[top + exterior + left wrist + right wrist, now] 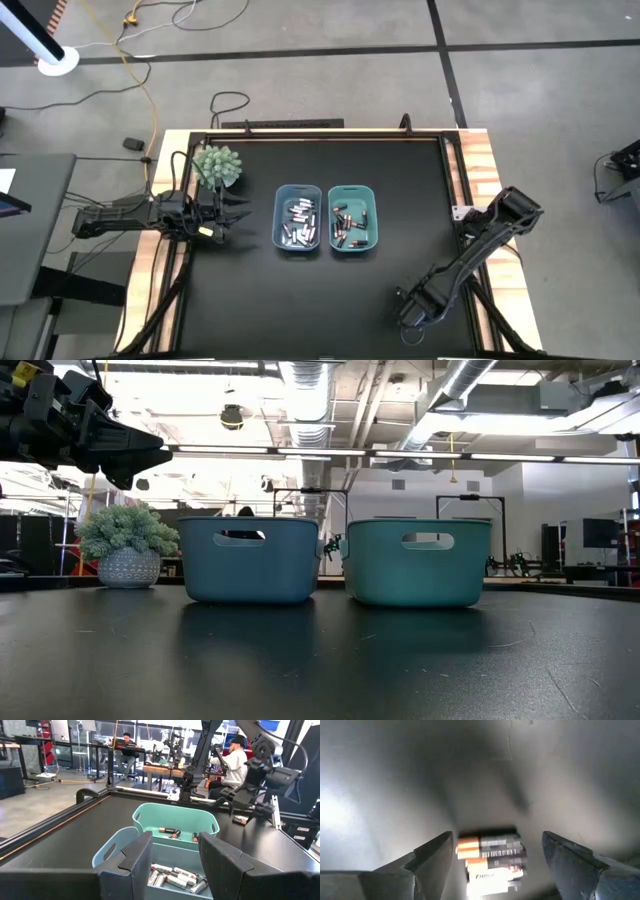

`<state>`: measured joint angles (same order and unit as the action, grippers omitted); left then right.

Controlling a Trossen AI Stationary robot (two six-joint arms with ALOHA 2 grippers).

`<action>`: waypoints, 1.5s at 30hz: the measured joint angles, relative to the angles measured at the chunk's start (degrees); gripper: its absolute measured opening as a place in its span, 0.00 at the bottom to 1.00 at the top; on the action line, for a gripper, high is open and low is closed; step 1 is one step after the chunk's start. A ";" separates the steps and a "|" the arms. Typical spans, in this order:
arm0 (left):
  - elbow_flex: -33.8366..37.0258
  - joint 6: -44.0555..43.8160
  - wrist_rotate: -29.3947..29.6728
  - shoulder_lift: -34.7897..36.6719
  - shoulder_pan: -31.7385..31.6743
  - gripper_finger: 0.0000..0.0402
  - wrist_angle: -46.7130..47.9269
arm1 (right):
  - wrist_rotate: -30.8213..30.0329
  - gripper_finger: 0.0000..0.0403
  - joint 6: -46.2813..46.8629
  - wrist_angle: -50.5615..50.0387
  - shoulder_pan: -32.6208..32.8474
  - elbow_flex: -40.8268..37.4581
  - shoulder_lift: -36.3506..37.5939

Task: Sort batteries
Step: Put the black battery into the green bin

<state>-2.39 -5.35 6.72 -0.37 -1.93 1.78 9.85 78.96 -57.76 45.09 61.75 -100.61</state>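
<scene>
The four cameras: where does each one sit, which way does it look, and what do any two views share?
High view: above, straight down; both arms, left gripper, right gripper.
Low view: table height, level; blue bin and teal bin.
Left wrist view: past open fingers toward both bins.
Right wrist view: open fingers over dark batteries on the table.
High, low and left wrist views share the bins.

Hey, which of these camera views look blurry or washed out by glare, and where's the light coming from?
Right wrist view: soft and out of focus, with bright glare on the table beside the dark copper-ended batteries between the open right claw. Low view: ceiling lights blow out the background, and the blue bin and teal bin reflect in the tabletop. High view: evenly lit.
</scene>
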 joint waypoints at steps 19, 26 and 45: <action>0.02 0.00 -0.02 -0.01 0.00 0.39 0.00 | 2.53 0.80 -3.20 7.15 -1.10 -4.92 0.26; 0.00 0.01 -0.02 -0.01 0.00 0.39 0.02 | 5.67 0.80 -1.64 9.42 -1.08 -7.25 0.40; 0.00 0.01 -0.01 -0.01 0.00 0.39 0.02 | 7.78 0.80 -1.48 9.19 -1.08 -7.88 0.71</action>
<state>-2.39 -5.34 6.70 -0.38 -1.93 1.80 17.63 77.48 -48.57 44.01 53.87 -99.90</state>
